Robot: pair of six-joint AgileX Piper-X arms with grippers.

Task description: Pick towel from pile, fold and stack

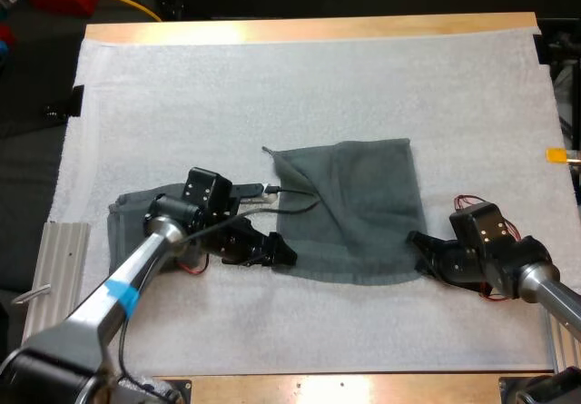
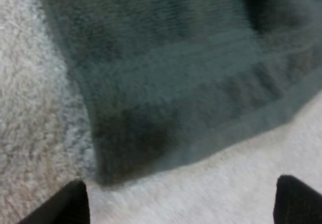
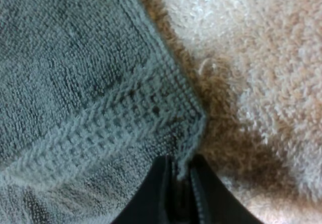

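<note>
Right hand (image 1: 418, 242) is clenched on the towel (image 1: 363, 209): in the right wrist view the two fingers pinch the corner's hem, cloth pressed from both sides. Left hand (image 1: 287, 257) is released, fingers standing apart over the white mat (image 1: 272, 95), with the towel's other near corner just ahead of the gap and not yet between them. My read: one hand per near corner, so the edge lifts evenly for the fold. Left needs to advance and close before anything rises, else the cloth skews. Towel lies spread between my two hands, running away from both toward the far side of the surface (image 1: 318, 30). On the left hand's side a flap is turned over along a diagonal crease, so it's not a clean rectangle. Material: dark grey-green terry, looped pile, with a flatter woven band along the hem, probably thin enough there to pinch well. Mat is fuzzy and likely grippy, so dragging may bunch the cloth. A second towel (image 1: 123, 227) sits behind my left hand, under the arm; folded or crumpled, cannot tell.
</note>
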